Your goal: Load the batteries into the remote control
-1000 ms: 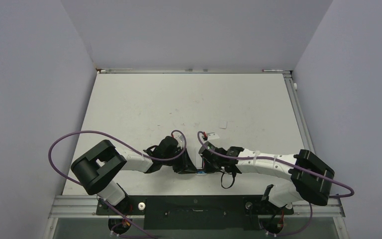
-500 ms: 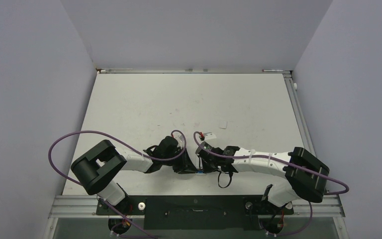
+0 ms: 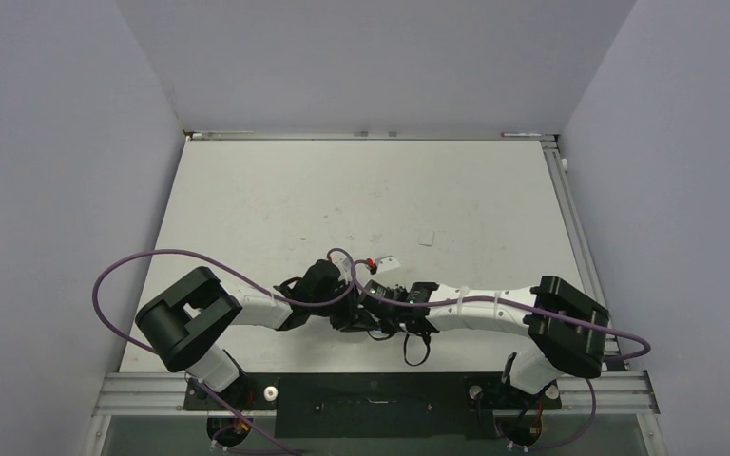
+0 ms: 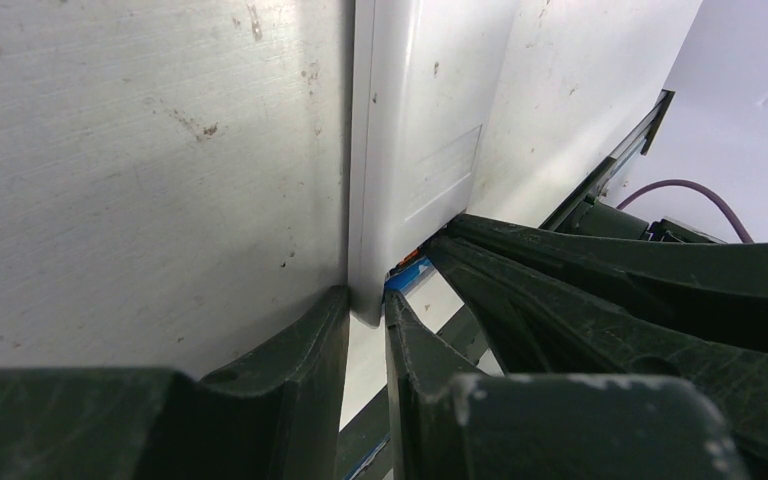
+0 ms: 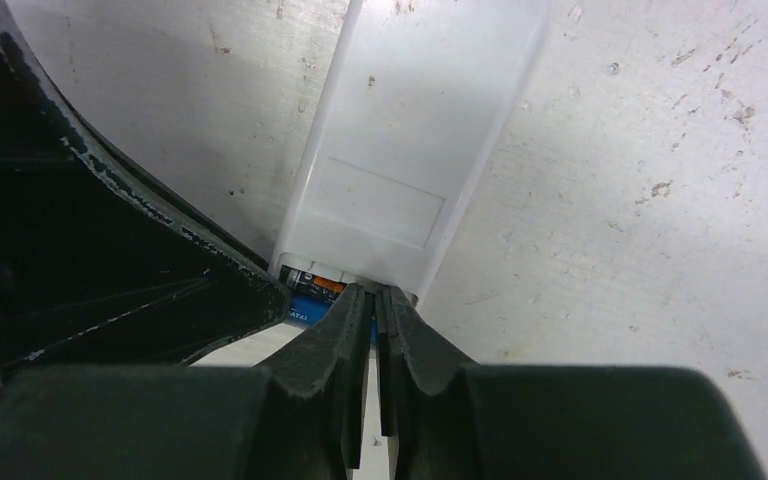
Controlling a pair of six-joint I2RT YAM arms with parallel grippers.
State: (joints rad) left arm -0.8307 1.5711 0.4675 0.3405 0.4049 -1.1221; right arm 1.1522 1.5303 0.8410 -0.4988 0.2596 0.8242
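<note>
Table [image 3: 276, 190]: white top, scuffed and speckled with dark marks; metal rail [image 3: 371, 135] along the far edge. One remote control [image 5: 410, 130] lies on it at near centre, plain back upward. One small pale piece [image 3: 427, 237] lies farther and to the right, apart.

We see both arms folded inward, wrists meeting at near centre. Left gripper [image 4: 365, 300] pinches the remote control [image 4: 415, 130] by its corner; right gripper [image 5: 378, 300] has its jaws nearly closed.

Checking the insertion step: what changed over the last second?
The right gripper, nearly shut, turned a little as its arm moved left, its fingers staying close to the left gripper and the remote control. The left gripper has not moved, still clamped on the remote control; nothing taken or let go.
</note>
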